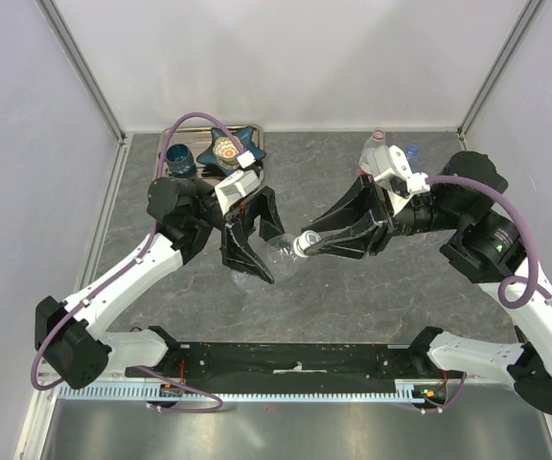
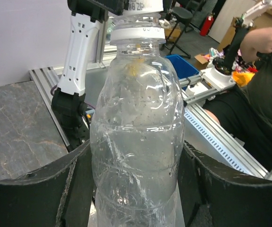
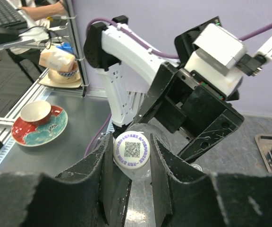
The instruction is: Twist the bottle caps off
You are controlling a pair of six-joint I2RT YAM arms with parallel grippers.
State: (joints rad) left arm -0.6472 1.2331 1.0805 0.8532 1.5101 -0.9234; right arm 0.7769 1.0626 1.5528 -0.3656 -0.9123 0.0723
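Right wrist only, QR-printed cap [image 3: 132, 150] pinched in right gripper [image 3: 131, 160], left gripper [image 2: 136, 198] clasping bottle [image 2: 136, 123]

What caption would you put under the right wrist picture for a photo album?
Right pincer clamped on a white cap with a printed code, while the left pincer holds the clear bottle.

Both arms share one build: white moulded links with small slots cut in the shells, and round black joint housings. This goes for the left arm [image 1: 132, 278] and the right arm [image 1: 482, 356] alike. A purple cable [image 1: 192, 119] loops off each wrist and runs back along the arm. Each wrist carries a white boxy camera module [image 1: 239, 182]. The left gripper [image 1: 257, 268] and right gripper [image 1: 307, 245] are black, with wedge-shaped matt fingers [image 3: 96, 165] whose edges are scuffed grey. The bases sit on a black rail [image 1: 295, 356].
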